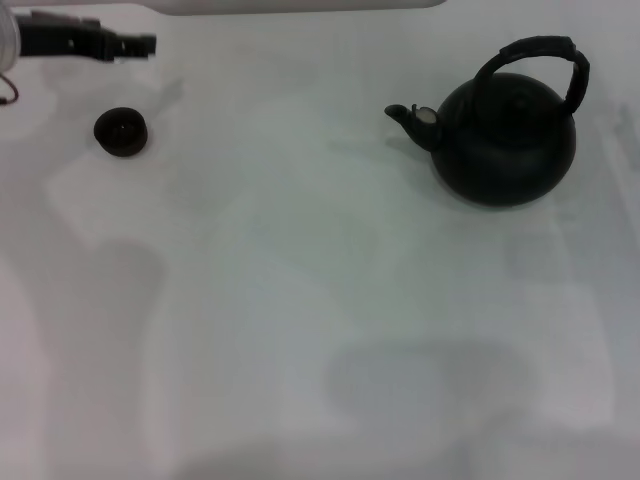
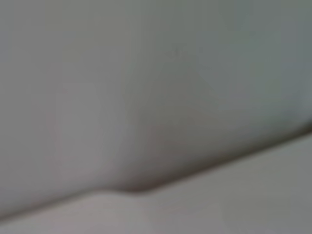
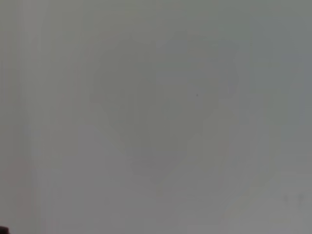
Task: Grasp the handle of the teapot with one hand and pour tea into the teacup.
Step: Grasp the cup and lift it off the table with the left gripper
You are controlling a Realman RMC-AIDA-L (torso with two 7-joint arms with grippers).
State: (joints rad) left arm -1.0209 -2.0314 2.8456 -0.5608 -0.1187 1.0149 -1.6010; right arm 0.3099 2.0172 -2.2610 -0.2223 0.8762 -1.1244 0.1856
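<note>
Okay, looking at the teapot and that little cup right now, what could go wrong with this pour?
1. The teacup is tiny and sits far across the table from the teapot, so a poured stream may well miss it.
2. The handle arches over the pot, so the pot might swing once lifted.
3. The left gripper sits close behind the cup and may crowd the incoming spout. The right gripper is out of view.

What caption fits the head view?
Left gripper above teacup; teapot stands untouched far right.
</note>
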